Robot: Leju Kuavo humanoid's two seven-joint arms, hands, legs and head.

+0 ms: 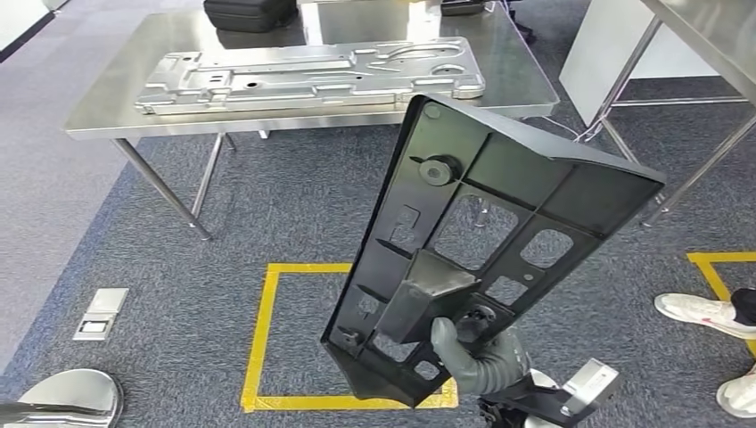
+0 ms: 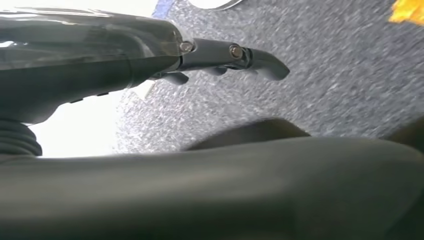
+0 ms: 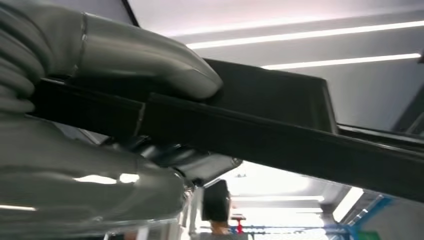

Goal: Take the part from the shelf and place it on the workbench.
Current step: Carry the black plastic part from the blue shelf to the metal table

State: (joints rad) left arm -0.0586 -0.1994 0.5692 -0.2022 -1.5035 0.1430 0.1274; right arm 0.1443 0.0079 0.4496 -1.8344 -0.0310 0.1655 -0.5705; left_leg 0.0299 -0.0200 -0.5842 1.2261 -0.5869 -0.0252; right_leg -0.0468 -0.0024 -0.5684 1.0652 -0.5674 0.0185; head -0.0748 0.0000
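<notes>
Carry phase, by the look of it. Right robot hand (image 1: 481,357) is wrapped around the lower end of the big black plastic panel with ribs and cut-out windows (image 1: 486,232), thumb over one face and fingers under the other, and you can see that clamp up close in the right wrist view, where the panel's dark edge (image 3: 280,145) runs across with the grey thumb (image 3: 150,60) pressed on top. The panel is up in the air, tilted, its far end leaning toward the stainless steel counter (image 1: 98,111), which sits well ahead across the grey carpet.

Left robot hand (image 2: 235,57) holds nothing. It hangs over the carpet with the fingers loosely curled but apart.

The counter already carries a long stamped silver sheet-metal part (image 1: 312,76) taking up most of the front half, and there's a black case (image 1: 250,13) at the back. A yellow tape square (image 1: 267,339) marks the floor between robot and counter, and someone's white sneakers (image 1: 704,312) are off to the right.

So my read: pickup is done, delivery isn't. Next it needs to close the gap to the counter, level the panel out, and find bare steel. The free space looks tight, probably the right end, so it'll have to avoid setting it on the metal part.
</notes>
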